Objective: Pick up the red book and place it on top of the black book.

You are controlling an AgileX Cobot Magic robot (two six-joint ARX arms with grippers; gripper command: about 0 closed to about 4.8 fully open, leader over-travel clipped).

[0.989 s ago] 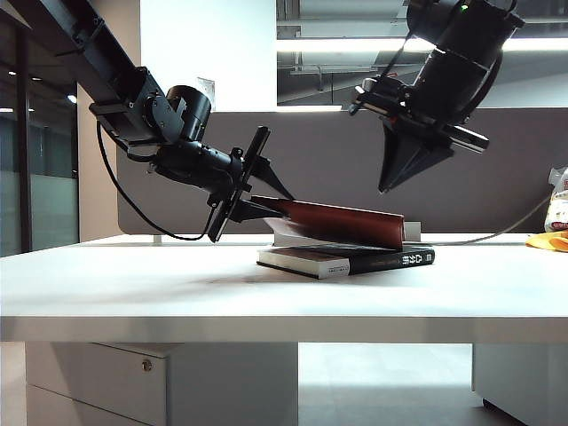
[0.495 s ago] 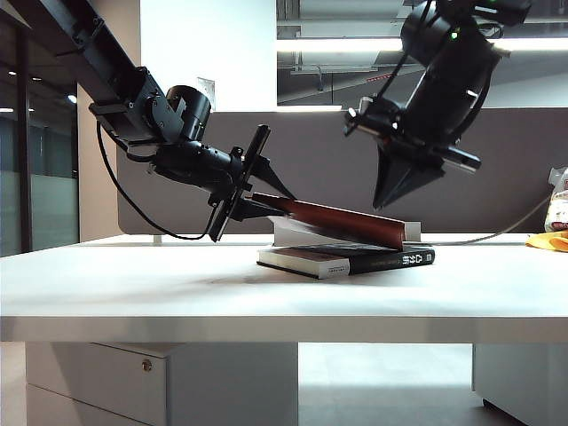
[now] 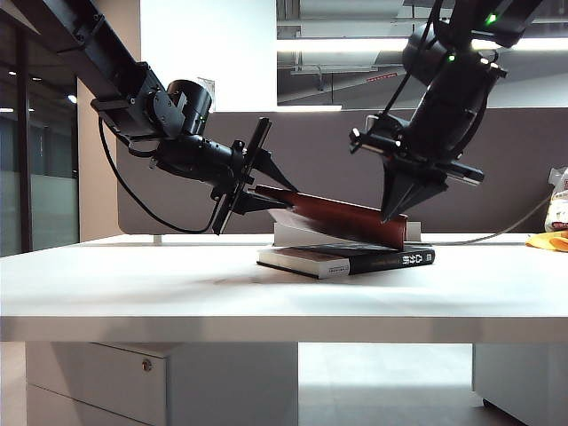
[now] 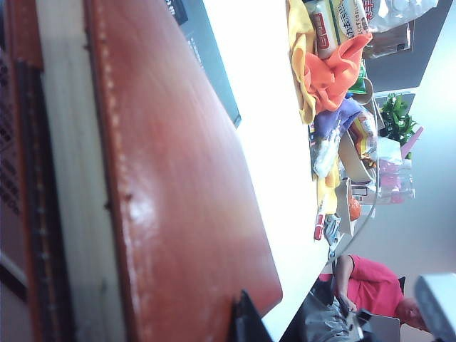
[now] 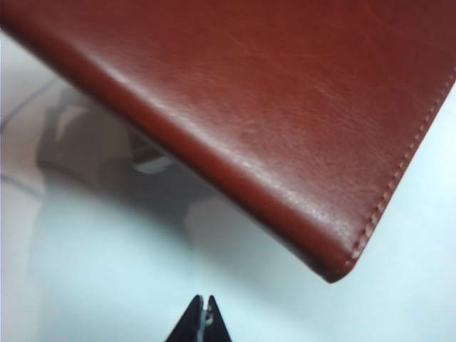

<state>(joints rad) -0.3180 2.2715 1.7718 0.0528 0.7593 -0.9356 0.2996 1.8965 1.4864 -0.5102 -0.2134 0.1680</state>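
Right tool [image 3: 397,213] — tips pressed together — has dropped to the red book [image 3: 342,216], pinched by left tool [image 3: 257,197].

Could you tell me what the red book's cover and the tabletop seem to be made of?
The red book, held by the left gripper with the right gripper at its far end, looks leather or faux leather: fine grain, soft sheen, stitched edge. The table looks like smooth white matte laminate, though that is uncertain.
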